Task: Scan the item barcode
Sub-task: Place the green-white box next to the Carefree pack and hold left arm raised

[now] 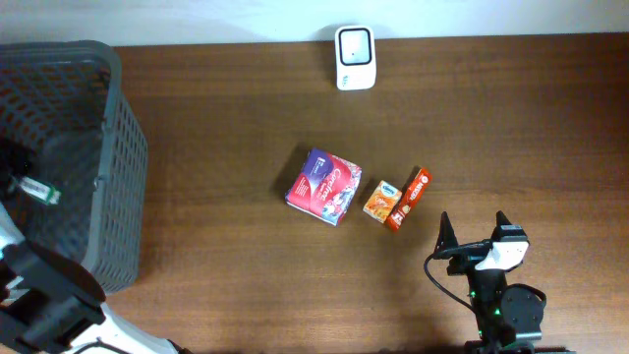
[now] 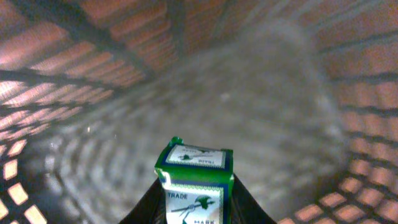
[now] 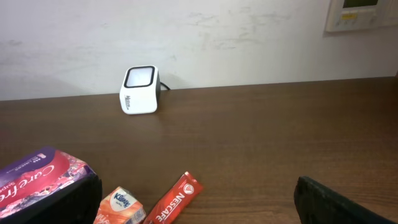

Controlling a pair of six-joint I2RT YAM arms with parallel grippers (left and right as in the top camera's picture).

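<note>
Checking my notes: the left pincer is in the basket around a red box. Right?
No: the left wrist view shows the box between the fingers of the left pincer is green and white, not red. It is in the basket.

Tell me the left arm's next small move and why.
Probably lift straight up. The left gripper is already well above the basket's floor, its fingers pressed against both sides of the green and white box, and the scanner stands outside on the table, so the box must clear the basket walls first.
</note>
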